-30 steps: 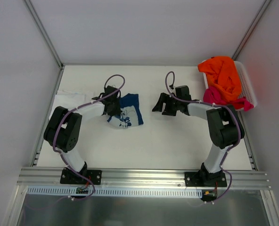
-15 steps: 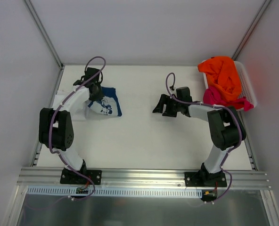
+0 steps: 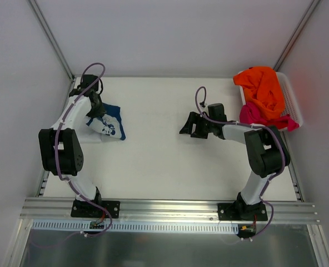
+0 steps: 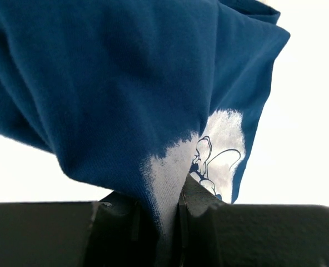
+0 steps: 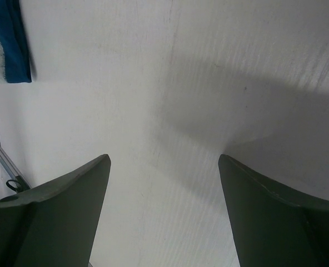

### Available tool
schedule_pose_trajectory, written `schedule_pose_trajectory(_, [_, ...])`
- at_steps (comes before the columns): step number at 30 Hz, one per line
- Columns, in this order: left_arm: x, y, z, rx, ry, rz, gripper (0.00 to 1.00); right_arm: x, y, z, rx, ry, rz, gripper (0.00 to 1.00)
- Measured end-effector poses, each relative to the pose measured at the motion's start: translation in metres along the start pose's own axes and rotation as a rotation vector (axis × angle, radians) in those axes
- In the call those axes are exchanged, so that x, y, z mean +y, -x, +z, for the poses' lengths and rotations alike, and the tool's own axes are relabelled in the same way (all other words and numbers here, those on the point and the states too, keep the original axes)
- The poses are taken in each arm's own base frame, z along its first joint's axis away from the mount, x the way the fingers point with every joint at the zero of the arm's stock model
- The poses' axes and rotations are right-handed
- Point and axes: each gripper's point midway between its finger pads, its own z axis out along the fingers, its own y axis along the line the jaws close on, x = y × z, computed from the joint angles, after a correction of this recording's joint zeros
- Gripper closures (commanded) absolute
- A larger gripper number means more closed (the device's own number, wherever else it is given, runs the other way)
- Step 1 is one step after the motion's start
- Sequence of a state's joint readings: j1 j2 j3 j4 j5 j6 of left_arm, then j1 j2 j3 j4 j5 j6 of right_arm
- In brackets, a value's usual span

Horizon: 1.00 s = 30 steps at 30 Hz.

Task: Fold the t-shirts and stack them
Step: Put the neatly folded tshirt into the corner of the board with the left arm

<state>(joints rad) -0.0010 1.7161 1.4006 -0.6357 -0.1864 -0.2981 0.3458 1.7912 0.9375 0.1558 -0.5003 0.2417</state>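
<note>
Navy t-shirt (image 3: 111,120) sits bunched at the far-left of the surface (image 3: 164,161), clamped in your left end effector (image 3: 95,109). Your right end effector (image 3: 187,124) stands apart mid-surface, holding nothing.

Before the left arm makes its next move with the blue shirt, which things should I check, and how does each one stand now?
1. Left gripper grip on the navy t-shirt: ok, shut on a fold of cloth.
2. Shirt's fold tidy: cannot tell, it looks bunched.
3. Landing spot below it: cannot tell, arm and cloth cover it.
4. Right gripper free: ok, open, empty, over the table.
5. Arms apart: ok, wide gap.
6. Other shirts done: not ok, the orange t-shirt and the magenta t-shirt lie heaped in the basket.
</note>
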Motion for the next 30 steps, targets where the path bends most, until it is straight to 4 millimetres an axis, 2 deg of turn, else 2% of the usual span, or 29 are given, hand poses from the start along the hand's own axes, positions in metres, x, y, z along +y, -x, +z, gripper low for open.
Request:
schedule_pose_trajectory(9, [0.035, 0.017, -0.006, 0.024, 0.048, -0.057, 1.0, 0.001, -0.006, -0.003, 0.007, 0.011, 0.0, 0.16])
schedule_pose_trajectory(14, [0.051, 0.013, -0.003, 0.065, 0.048, -0.064, 1.0, 0.001, -0.008, -0.005, 0.007, 0.013, 0.0, 0.16])
schedule_pose_trajectory(20, [0.056, 0.005, 0.004, 0.122, 0.003, -0.047, 1.0, 0.001, -0.011, -0.007, 0.009, 0.016, 0.0, 0.16])
schedule_pose_trajectory(26, [0.053, 0.003, 0.003, 0.144, -0.089, -0.039, 1.0, 0.001, -0.013, -0.007, 0.008, 0.019, -0.001, 0.16])
schedule_pose_trajectory(30, [0.059, 0.003, 0.002, 0.158, -0.154, -0.08, 1.0, 0.001, -0.013, -0.007, 0.007, 0.02, -0.002, 0.16])
